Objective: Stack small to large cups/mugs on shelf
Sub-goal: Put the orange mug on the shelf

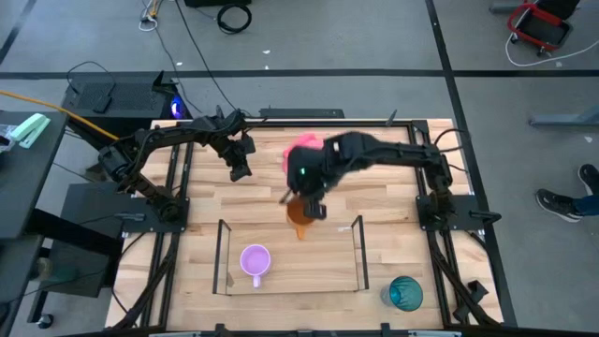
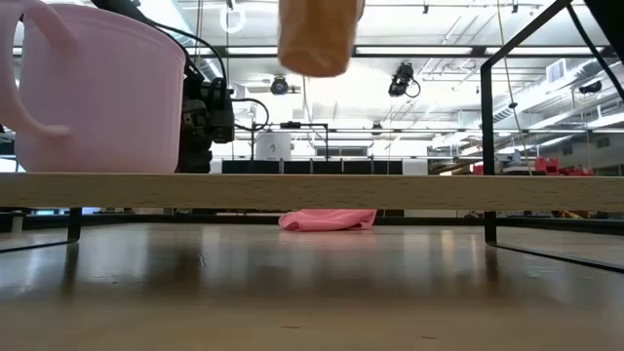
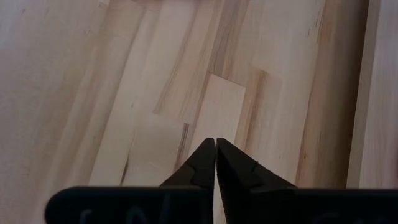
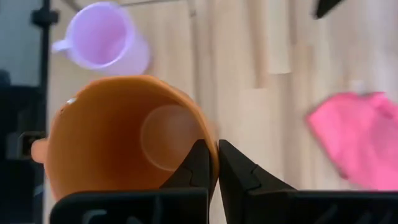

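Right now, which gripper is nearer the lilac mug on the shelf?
Right. The right gripper, shut on the orange mug, hangs just beyond the lilac mug. The left gripper waits farther back.

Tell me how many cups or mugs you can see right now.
3. The lilac mug stands on the shelf. The orange mug is held aloft in the right pincer, over the shelf's back edge. The teal cup stands on the table outside the shelf's right end.
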You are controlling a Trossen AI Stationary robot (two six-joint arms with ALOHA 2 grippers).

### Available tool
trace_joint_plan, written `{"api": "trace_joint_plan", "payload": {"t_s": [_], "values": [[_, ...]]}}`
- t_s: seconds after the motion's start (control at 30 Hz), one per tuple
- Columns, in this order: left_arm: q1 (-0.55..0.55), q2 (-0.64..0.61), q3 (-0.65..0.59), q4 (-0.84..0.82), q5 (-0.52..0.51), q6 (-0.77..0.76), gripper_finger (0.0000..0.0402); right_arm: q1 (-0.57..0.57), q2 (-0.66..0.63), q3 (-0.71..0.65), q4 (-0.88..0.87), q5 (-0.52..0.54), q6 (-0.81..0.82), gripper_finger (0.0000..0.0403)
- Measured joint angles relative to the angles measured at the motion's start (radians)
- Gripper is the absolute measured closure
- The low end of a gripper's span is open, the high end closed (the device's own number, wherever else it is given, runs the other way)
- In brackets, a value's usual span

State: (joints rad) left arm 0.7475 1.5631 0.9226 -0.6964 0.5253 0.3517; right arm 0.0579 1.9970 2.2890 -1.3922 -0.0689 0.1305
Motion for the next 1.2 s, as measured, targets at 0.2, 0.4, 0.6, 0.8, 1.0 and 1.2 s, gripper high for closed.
{"api": "trace_joint_plan", "payload": {"t_s": [0.2,0.4,0.6,0.8,1.0,1.2], "values": [[0.000,0.000,0.000,0.005,0.000,-0.021,0.0375,0.124,0.000,-0.006,0.014,-0.001,0.029,0.0390],[-0.001,0.000,0.000,0.007,0.000,-0.054,0.0387,0.194,0.019,-0.006,0.052,0.004,0.082,0.0390],[-0.018,0.000,0.000,0.010,0.000,-0.080,0.0387,0.228,0.112,-0.008,0.065,0.007,0.090,0.0390],[-0.063,0.000,0.000,0.026,0.000,-0.079,0.0384,0.227,0.189,-0.008,0.103,0.010,0.108,0.0390],[-0.099,0.000,0.000,0.033,0.000,-0.072,0.0392,0.233,0.218,-0.008,0.114,0.005,0.138,0.0390],[-0.112,0.000,0.000,0.035,-0.001,-0.067,0.0380,0.238,0.220,-0.009,0.161,0.022,0.163,0.0390]]}}
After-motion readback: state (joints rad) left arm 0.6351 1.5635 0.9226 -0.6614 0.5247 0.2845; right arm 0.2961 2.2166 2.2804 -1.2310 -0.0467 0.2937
